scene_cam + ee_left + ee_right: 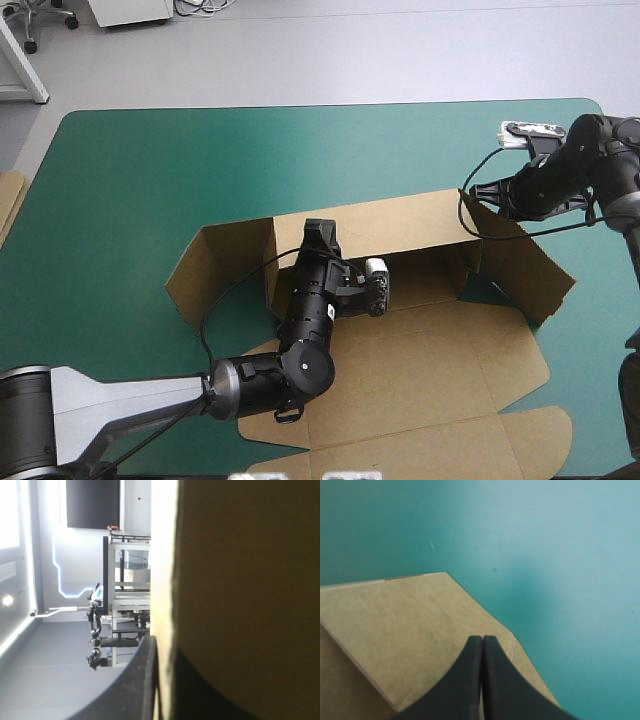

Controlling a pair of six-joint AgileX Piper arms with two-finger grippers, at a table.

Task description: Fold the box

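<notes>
The brown box (420, 360) lies open on the teal-green cover, its long back wall (390, 225) raised and its side flaps (525, 265) splayed outward. My left gripper (320, 232) reaches over the base to the back wall's top edge near its left end. In the left wrist view that board (250, 580) fills the space ahead, its edge pinched between two black fingers (140, 680). My right gripper (472, 192) sits at the wall's right end, behind it. Its fingers (470, 680) meet in a pointed arch, my right gripper (482, 639) over a brown flap (410, 625).
The box's lid panel and tabs (430, 440) lie flat toward the table's front edge. The left side flap (205, 275) stands angled out. An edge of more brown board (10, 200) shows at the table's left edge. Bare teal-green cover (150, 180) stretches behind and left of the box.
</notes>
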